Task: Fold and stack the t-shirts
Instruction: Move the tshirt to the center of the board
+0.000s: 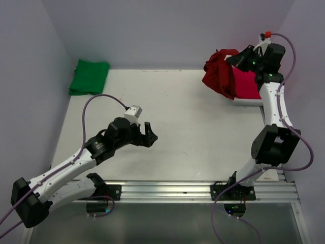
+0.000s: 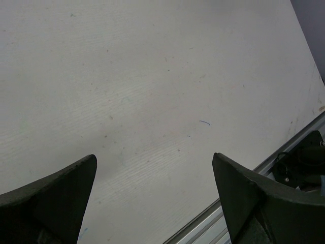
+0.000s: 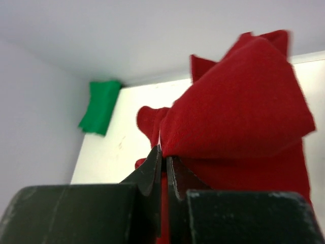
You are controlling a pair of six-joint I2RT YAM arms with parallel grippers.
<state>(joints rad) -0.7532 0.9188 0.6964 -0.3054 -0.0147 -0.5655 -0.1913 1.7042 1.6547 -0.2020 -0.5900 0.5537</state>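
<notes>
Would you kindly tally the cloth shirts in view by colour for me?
Bright green folded cloth shirt: 1
Dark maroon-red crumpled cloth shirt: 1
Pinkish-red cloth shirt: 1
Total: 3

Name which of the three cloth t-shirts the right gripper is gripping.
The dark maroon-red t-shirt, pinched in the shut right gripper. The pinkish-red t-shirt lies loose next to it; the bright green t-shirt sits in the far-left corner.
</notes>
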